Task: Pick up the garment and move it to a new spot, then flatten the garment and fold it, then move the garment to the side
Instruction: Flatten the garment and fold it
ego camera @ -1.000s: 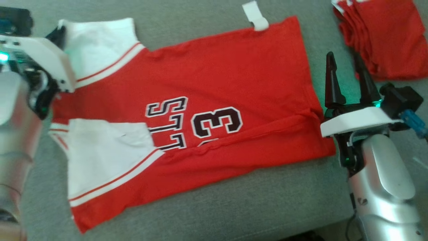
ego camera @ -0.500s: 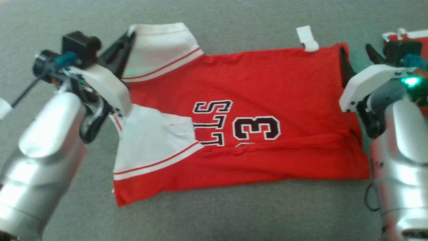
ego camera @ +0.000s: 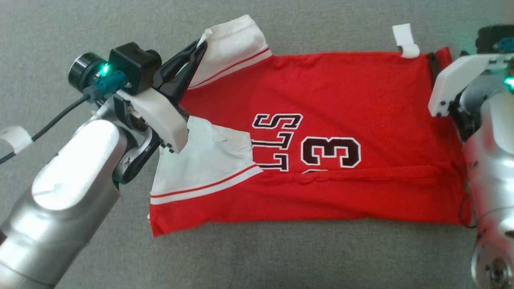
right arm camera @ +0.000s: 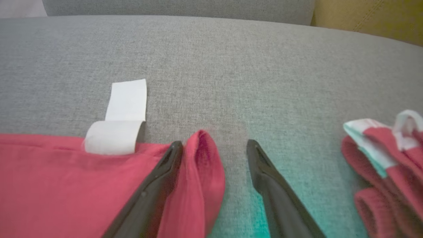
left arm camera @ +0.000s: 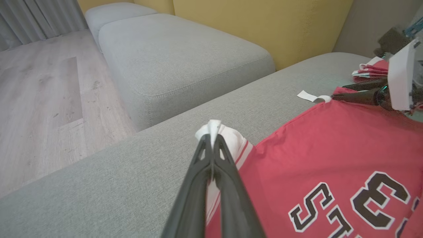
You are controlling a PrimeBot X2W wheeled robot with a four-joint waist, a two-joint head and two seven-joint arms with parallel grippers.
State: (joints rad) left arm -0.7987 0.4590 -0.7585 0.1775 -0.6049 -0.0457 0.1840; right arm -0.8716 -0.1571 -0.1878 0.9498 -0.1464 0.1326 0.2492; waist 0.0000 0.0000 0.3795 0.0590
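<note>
The garment (ego camera: pixel 329 100) is a red jersey with white sleeves and dark lettering, spread sideways on the grey couch cushion (ego camera: pixel 281 257). My left gripper (ego camera: pixel 202 42) is shut on the edge of its far white sleeve (ego camera: pixel 237 44); the left wrist view shows that sleeve (left arm camera: pixel 231 140) pinched at the fingertips (left arm camera: pixel 211 137). At the jersey's far hem corner my right gripper (right arm camera: pixel 214 148) stands open, a raised fold of red cloth (right arm camera: pixel 201 172) between its fingers. In the head view the white housing (ego camera: pixel 453 82) of that gripper sits over that corner.
A white strip of tape (ego camera: pixel 404 39) lies on the cushion at the jersey's far edge. A pile of folded red and white clothes (right arm camera: pixel 386 158) lies just right of my right gripper. A second grey cushion (left arm camera: pixel 178 56) and wooden floor (left arm camera: pixel 39 92) lie beyond.
The head camera has shifted, so the jersey sits further right in view. My left gripper has lifted the far white sleeve. My right gripper has come onto the hem corner.
</note>
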